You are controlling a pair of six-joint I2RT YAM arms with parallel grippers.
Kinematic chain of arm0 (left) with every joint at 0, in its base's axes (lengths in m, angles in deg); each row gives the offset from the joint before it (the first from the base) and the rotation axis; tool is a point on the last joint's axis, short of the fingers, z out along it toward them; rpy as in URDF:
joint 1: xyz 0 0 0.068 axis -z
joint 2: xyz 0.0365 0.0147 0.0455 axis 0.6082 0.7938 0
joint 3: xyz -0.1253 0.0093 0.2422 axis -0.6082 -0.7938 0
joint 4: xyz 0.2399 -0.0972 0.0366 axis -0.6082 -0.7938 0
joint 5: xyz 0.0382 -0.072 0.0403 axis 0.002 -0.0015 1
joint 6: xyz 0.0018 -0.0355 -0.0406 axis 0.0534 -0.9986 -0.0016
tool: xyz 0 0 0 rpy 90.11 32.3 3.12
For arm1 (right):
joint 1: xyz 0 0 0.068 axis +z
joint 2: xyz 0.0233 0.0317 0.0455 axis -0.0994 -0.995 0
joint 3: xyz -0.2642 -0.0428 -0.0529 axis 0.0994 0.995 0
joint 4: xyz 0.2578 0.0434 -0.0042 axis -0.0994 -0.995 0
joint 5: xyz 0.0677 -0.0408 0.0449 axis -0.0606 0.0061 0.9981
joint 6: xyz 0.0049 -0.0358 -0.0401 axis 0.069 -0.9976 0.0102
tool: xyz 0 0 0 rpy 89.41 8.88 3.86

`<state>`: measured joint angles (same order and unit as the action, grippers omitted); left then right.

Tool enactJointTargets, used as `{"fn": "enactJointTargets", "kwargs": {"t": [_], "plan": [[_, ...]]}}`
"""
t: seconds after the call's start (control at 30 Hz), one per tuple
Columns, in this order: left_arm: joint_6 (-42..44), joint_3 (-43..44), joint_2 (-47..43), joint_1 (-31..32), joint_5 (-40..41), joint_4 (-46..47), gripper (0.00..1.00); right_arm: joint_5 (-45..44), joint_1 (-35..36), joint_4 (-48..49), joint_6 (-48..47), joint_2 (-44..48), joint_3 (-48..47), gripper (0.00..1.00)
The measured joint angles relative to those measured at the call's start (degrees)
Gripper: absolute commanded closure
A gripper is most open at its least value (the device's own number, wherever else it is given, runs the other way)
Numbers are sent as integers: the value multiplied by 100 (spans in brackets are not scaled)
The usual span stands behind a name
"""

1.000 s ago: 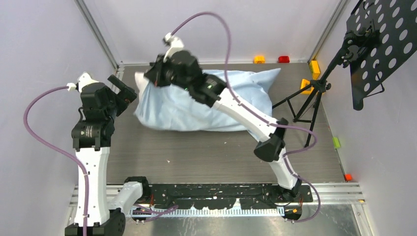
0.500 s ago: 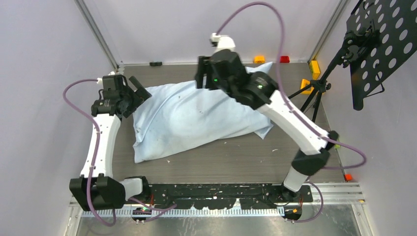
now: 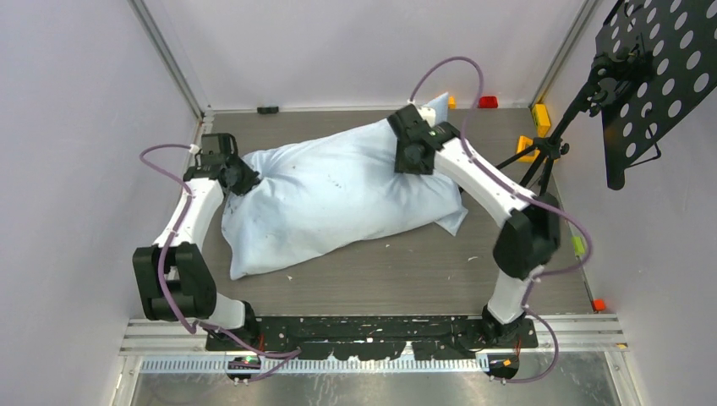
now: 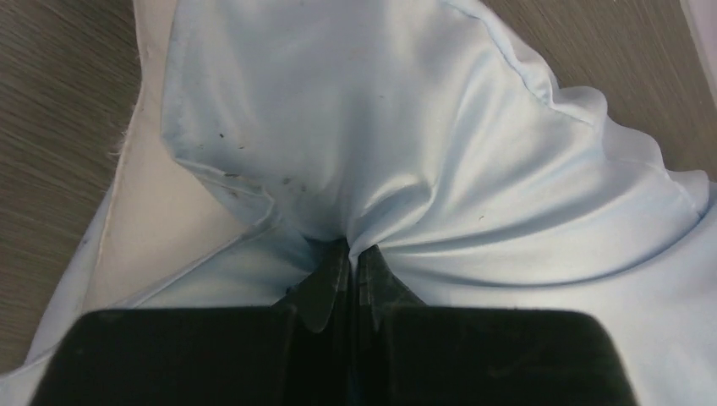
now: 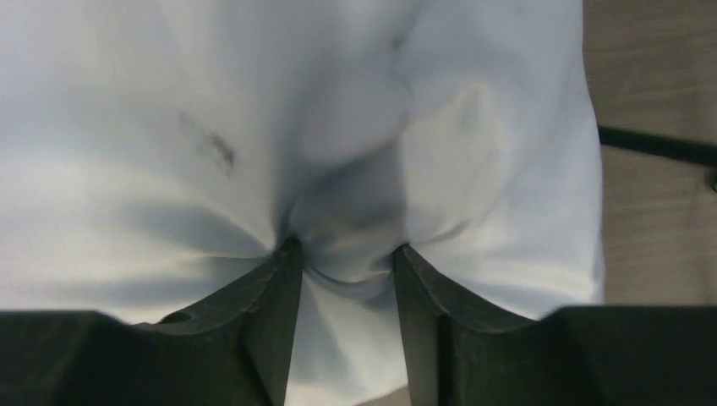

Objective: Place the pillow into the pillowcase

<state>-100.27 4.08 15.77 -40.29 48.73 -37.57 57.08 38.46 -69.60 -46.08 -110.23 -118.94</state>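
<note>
The light blue, wrinkled thin-fabric pillowcase (image 3: 338,194) lies slantwise on the dark grey wood-grain tabletop (image 3: 380,271), plumped full, its near-left corner closest to the arm bases. By my reading the plump white stuffed pillow (image 4: 152,211) is almost wholly inside, so the step in hand is drawing the open end over the last of it.

At that left end the left gripper (image 4: 351,258) is clenched tight on a pinch of blue cloth, its 2 fingers meeting. To do this well, it should pull the hem outward and over the bare white strip, staying low along the table, while the other arm stops the bulk from sliding after it.

Farther back, at the right end, the right gripper (image 5: 342,258) presses into the case with its 2 fingers apart and a fat fold bulging between them. Whether it truly bites I cannot tell.

The overhead view gives the whole lie of the bundle and both arms' reach, but hides both grips. Only the left wrist view shows the uncovered white pillow beside the hem. Only the right wrist view shows the gap between those fingers.
</note>
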Motion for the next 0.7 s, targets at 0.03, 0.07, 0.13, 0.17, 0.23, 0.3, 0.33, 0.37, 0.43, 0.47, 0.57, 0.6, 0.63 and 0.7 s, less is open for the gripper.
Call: {"fn": "enactJointTargets", "kwargs": {"t": [0.03, 0.07, 0.13, 0.17, 0.23, 0.3, 0.33, 0.37, 0.43, 0.47, 0.57, 0.6, 0.63, 0.7], "plan": [[-92, -142, 33, -138, -116, 199, 100, 103, -20, -83, -9, -396, -378, 69], [-181, -273, 50, -260, -243, 350, 100, 136, -26, -155, -55, -713, -761, 77], [-363, -579, 81, -531, -474, 662, 100, 120, -37, -330, -188, -1482, -1941, 92], [-420, -706, 96, -625, -553, 791, 100, 72, -55, -566, -234, -1908, -2728, 95], [-562, -944, 94, -713, -715, 1067, 100, -39, -120, -859, -367, -2879, -4642, 98], [-708, -1167, 87, -691, -831, 1401, 100, -94, -203, -1032, -431, -3674, -6295, 98], [-785, -1263, 87, -597, -848, 1550, 100, -105, -260, -1075, -433, -3845, -6679, 96], [-841, -1325, 87, -439, -859, 1665, 100, -114, -330, -1110, -433, -3873, -6734, 90], [-944, -1366, 85, -61, -863, 1849, 100, -164, -492, -1021, -424, -3681, -6290, 72], [-994, -1368, 85, 199, -837, 1941, 100, -164, -603, -839, -435, -3429, -5665, 68], [-1163, -1362, 74, 916, -942, 2170, 100, -149, -820, -787, -417, -3073, -4581, 53], [-1209, -1362, 61, 1045, -999, 2208, 100, -149, -866, -789, -420, -3067, -4452, 49], [-1274, -1360, 33, 1189, -1088, 2225, 96, -173, -887, -807, -446, -3067, -4374, 46], [-1283, -1327, -35, 1283, -1132, 2107, 73, -267, -844, -868, -490, -3062, -4325, 43]]}}
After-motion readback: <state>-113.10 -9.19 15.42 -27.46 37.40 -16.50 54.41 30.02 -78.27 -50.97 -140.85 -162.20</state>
